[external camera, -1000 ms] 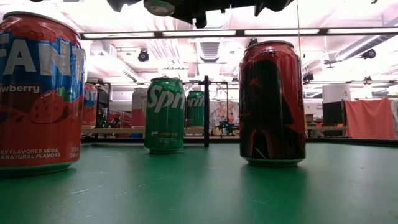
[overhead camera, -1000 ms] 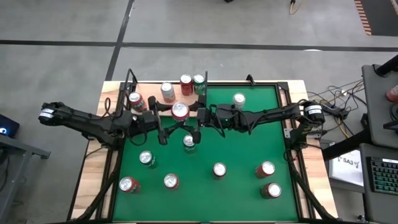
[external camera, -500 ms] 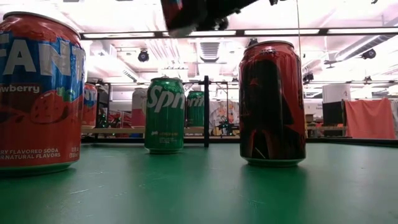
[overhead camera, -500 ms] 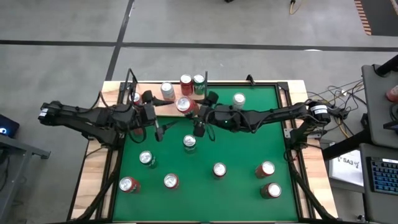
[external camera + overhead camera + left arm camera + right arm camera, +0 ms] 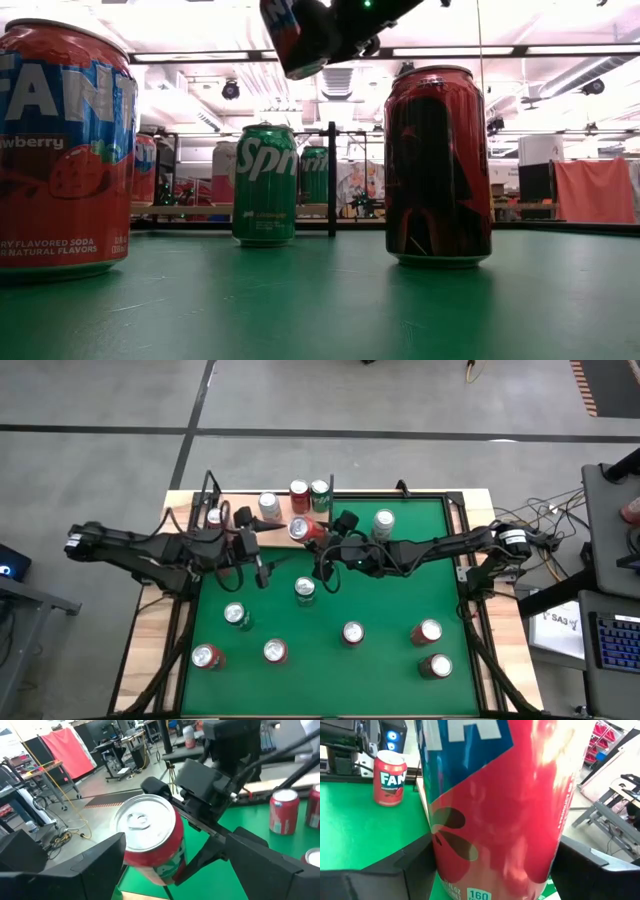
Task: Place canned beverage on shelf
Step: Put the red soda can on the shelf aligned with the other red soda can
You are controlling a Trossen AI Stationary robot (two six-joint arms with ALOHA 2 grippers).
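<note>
Grey floor, bright ceiling strip lights, cluttered workbenches.

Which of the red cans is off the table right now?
The red can clamped in the right gripper, tilted in the air beside the shelf. All other red cans stand upright on the green surface or the shelf.

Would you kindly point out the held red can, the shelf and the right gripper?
held red can (image 5: 299, 528), high view, on its silver top.
shelf (image 5: 240, 501), high view, on a bare patch of its pale wood panel.
right gripper (image 5: 313, 536), high view, between its fingertips at the can.
</note>
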